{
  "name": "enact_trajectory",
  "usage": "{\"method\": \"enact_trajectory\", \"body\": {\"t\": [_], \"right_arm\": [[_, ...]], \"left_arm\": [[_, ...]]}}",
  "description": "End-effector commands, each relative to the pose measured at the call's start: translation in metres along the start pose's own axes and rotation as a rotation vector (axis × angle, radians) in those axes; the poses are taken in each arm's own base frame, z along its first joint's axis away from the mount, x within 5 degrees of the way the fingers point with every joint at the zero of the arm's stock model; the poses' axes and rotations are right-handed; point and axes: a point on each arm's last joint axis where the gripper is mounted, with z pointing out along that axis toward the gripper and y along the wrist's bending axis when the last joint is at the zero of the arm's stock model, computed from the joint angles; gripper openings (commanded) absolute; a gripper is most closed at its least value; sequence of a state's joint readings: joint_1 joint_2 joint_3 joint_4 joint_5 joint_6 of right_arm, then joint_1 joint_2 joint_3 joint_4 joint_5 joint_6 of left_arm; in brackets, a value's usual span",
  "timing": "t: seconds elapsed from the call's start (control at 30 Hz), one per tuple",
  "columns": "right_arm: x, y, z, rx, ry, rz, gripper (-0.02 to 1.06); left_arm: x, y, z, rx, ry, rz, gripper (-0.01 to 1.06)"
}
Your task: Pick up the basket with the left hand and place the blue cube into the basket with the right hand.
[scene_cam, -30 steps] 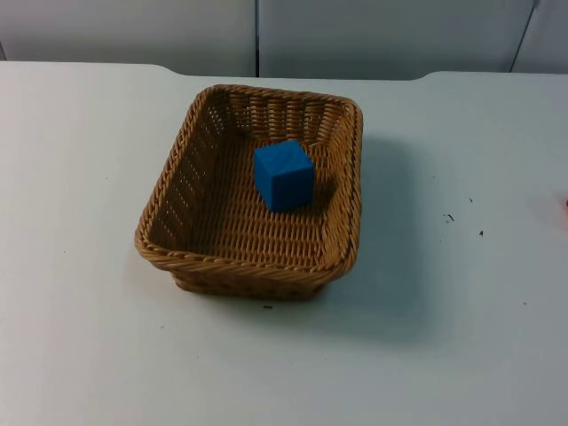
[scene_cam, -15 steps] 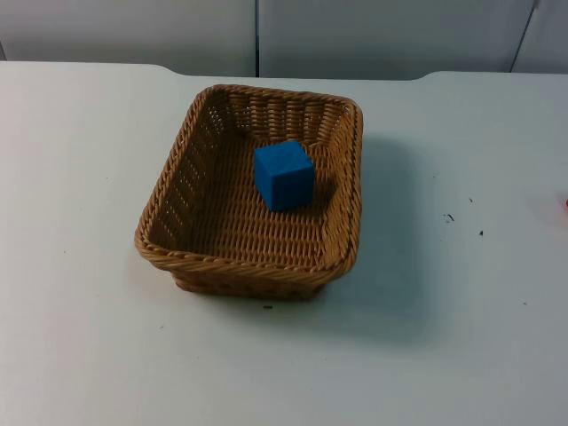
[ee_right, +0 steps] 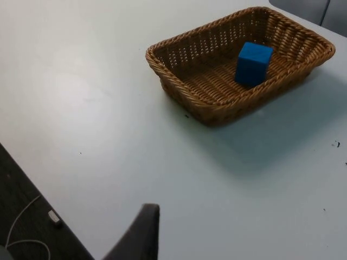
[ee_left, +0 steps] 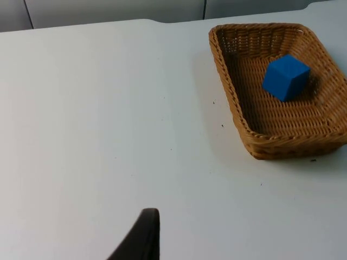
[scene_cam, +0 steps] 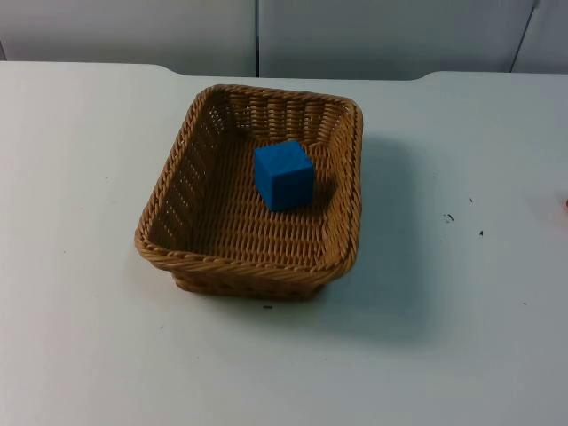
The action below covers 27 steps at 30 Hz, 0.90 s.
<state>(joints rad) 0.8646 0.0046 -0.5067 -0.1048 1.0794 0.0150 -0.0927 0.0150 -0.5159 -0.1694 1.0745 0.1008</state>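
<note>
A brown wicker basket (scene_cam: 161, 213) stands on the white table, a little left of the middle. The blue cube (scene_cam: 284, 175) sits inside it, toward the far right corner of its floor. The left wrist view has the basket (ee_left: 232, 97) and the cube (ee_left: 285, 77) some way off across bare table, with my left gripper (ee_left: 144, 240) well apart from them. My right gripper (ee_right: 142, 234) is likewise far from the basket (ee_right: 179, 82) and the cube (ee_right: 253, 63), near the table's edge. Neither gripper touches anything.
The grey partition wall (scene_cam: 355, 35) closes the table at the back. In the right wrist view the table's edge drops to a dark floor (ee_right: 27, 211) with a cable on it. A few dark specks (scene_cam: 449, 217) mark the table right of the basket.
</note>
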Motion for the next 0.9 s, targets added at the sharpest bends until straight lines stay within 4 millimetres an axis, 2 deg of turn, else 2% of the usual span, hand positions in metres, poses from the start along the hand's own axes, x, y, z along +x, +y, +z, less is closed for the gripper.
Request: {"method": "enact_trajectory", "body": {"t": [0.0,0.13,0.67,0.87], "right_arm": [[0.0003,-0.0003,-0.0004,0.003,-0.006,0.0,1.05],[0.0006,0.0001,-0.0009,0.059,-0.001,0.029,1.05],[0.0018,0.0039,-0.0039,0.471,0.033,0.248,1.05],[0.0019,0.0047,-0.0042,0.547,0.039,0.288,1.05]], "left_arm": [[0.001,0.0,-0.0001,-0.003,-0.004,-0.007,1.05],[0.001,0.0,-0.0001,-0.003,-0.004,-0.007,1.05],[0.0016,-0.0005,-0.0013,0.001,-0.013,-0.007,1.05],[0.0016,-0.0005,-0.0013,0.001,-0.013,-0.007,1.05]]}}
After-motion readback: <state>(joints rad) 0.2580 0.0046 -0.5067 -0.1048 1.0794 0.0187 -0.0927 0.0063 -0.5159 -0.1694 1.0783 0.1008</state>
